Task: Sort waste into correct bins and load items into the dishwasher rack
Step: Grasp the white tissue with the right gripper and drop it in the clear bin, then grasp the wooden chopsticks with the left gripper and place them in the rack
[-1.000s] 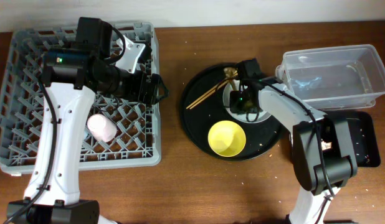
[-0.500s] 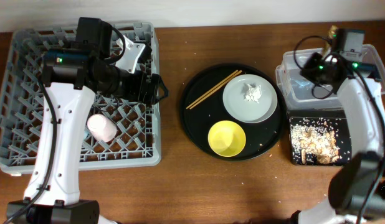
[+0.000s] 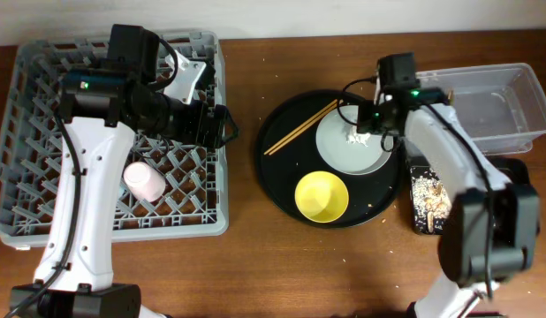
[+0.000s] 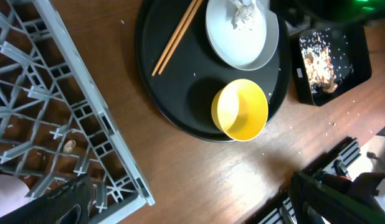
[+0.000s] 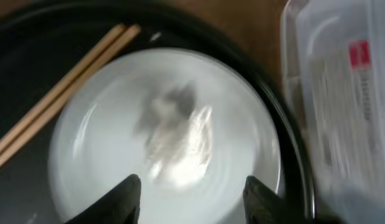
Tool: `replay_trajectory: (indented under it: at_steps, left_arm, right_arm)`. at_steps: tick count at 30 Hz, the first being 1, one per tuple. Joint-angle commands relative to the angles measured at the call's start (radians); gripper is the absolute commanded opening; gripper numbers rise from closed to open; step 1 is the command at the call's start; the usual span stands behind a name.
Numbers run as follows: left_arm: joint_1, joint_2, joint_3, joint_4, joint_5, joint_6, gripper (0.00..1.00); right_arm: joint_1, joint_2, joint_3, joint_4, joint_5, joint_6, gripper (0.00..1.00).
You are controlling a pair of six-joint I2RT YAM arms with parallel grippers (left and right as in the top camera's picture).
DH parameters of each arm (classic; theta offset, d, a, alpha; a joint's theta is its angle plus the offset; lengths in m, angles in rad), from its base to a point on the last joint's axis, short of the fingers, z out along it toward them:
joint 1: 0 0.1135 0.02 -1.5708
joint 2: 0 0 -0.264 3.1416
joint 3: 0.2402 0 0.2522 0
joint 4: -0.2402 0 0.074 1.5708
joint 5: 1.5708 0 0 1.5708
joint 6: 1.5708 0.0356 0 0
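Note:
My right gripper (image 3: 366,126) is open and empty, low over the grey-white plate (image 3: 339,152), with the crumpled white tissue (image 5: 180,134) just ahead of its jaws (image 5: 192,199). The chopsticks (image 3: 299,128) and yellow bowl (image 3: 322,196) lie on the round black tray (image 3: 282,172). Beige scraps (image 3: 428,193) fill the shallow black bin (image 3: 511,168). The clear tub (image 3: 489,110) stands behind it. My left gripper (image 3: 222,125) is open and empty at the right edge of the grey rack (image 3: 43,132); the pink cup (image 3: 143,179) lies in the rack. The gold wrapper is not visible.
In the left wrist view the bowl (image 4: 240,109), plate (image 4: 242,31), chopsticks (image 4: 175,36) and rack corner (image 4: 118,168) show below my open jaws (image 4: 192,208). Bare brown table lies between rack and round tray. Small crumbs dot the table.
My right gripper lifted the gold wrapper from the plate, carried it over the clear tub, and has swung back over the plate, empty. The left arm has not moved.

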Motion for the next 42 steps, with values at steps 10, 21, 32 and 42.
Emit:
replay_trajectory:
  at_steps: [10,21,32,42]
  left_arm:
    - [0.002,-0.018,0.017,0.000,0.004,0.016,0.99]
    - [0.002,-0.018,0.017,0.000,0.004,0.016,0.99]
    - [0.001,-0.017,0.017,0.055,0.066,0.016,0.99]
    - [-0.298,0.283,-0.014,0.410,-0.315,0.017,0.56]
  right_arm:
    - [-0.023,0.072,0.016,-0.025,-0.137,0.048,0.04]
    - [-0.345,-0.146,0.048,-0.022,-0.118,-0.017,0.57]
    - [-0.053,-0.425,0.040,-0.515,-0.338,-0.029,0.67]
    - [-0.028,-0.424,-0.014,-0.515,-0.277,0.055,0.88]
